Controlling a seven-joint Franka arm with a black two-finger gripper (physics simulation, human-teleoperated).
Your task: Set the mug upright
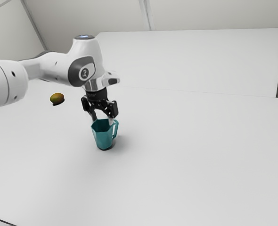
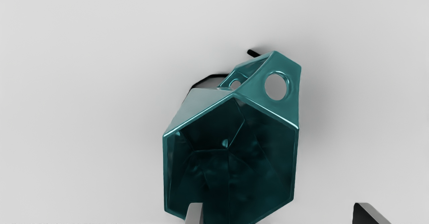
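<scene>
In the exterior view my gripper points down at the top of the teal mug, its fingers apart. The mug's dark base is down on the table, its mouth faces up and its handle is toward the exterior view's right. Whether it leans slightly, I cannot tell. The wrist view looks into the faceted mug, with the pierced handle at one corner. There the gripper stands open, one fingertip overlapping the mug's mouth and the other outside it, over the table.
A yellow-green fruit lies on the white table, toward the exterior view's left and well apart from the mug. Beyond the table rises a pale upright panel.
</scene>
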